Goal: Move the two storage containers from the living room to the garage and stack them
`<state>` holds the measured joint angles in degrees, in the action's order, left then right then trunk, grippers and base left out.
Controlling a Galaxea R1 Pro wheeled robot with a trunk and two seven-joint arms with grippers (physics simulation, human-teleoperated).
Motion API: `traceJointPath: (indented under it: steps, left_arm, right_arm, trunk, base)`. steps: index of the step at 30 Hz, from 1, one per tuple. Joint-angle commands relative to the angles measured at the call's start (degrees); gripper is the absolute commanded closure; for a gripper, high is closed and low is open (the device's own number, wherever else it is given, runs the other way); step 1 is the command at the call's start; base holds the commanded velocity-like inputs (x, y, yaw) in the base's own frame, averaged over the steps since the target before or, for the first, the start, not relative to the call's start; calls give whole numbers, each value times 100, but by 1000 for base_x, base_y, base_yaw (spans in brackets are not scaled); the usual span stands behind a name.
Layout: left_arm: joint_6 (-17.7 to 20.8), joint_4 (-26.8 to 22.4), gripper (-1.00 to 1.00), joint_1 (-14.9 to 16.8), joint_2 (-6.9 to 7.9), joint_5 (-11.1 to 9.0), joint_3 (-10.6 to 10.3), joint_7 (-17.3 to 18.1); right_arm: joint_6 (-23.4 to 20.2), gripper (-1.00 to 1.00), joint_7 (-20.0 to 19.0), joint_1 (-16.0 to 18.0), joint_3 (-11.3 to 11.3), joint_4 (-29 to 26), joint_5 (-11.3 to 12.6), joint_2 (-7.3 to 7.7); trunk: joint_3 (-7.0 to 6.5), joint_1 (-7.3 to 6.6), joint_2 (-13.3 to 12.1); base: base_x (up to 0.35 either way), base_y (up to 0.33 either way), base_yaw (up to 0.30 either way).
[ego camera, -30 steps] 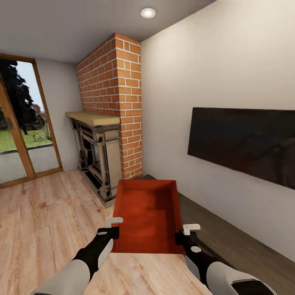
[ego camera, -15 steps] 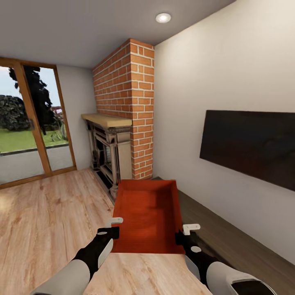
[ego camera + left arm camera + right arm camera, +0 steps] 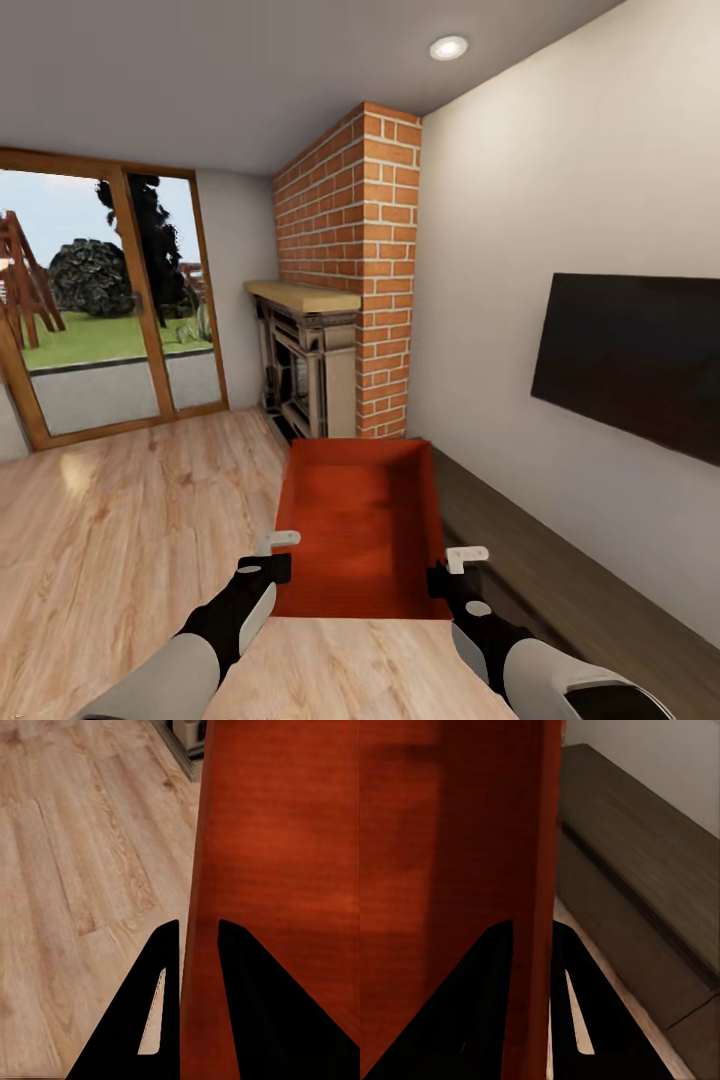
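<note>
A brick fireplace (image 3: 350,280) rises straight ahead, its chimney to the ceiling and a pale mantel (image 3: 303,296) jutting out low down. To the right a black TV (image 3: 635,360) hangs on the white wall, with a long dark cabinet (image 3: 560,570) running beneath it, just beside the bin's right edge. At the left, wood-framed glass doors (image 3: 110,310) show grass and trees outside; light plank floor (image 3: 120,540) spreads between.

The bin (image 3: 362,525) is carried level in front of the robot, above the floor — orange-red, rectangular, thin low walls, flat bottom, nothing in it. The left gripper (image 3: 270,560) pinches the left wall near the closest corner, one dark finger (image 3: 161,967) on each face of it. The right gripper (image 3: 450,572) clamps the right wall likewise, fingers (image 3: 495,967) narrow around the thin edge
</note>
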<state>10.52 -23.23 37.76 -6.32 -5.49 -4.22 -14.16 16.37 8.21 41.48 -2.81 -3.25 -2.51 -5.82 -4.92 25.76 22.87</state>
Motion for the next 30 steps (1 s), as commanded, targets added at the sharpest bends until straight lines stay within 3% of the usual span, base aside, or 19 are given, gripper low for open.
traceJointPath:
  steps: [1, 30]
  left_arm:
    - [-367, -23, 100, 0, 0, 127, 43, -104]
    - [-367, -21, 100, -1, 6, 126, 44, -101]
  right_arm:
    - [6, 100, 22, 1, 255, 13, -12, -51]
    - [15, 100, 22, 1, 255, 17, -12, -51]
  trunk:
    - [0, 2, 5]
    - [-8, 2, 5]
  base:
    - [0, 0, 276]
    - [0, 0, 287]
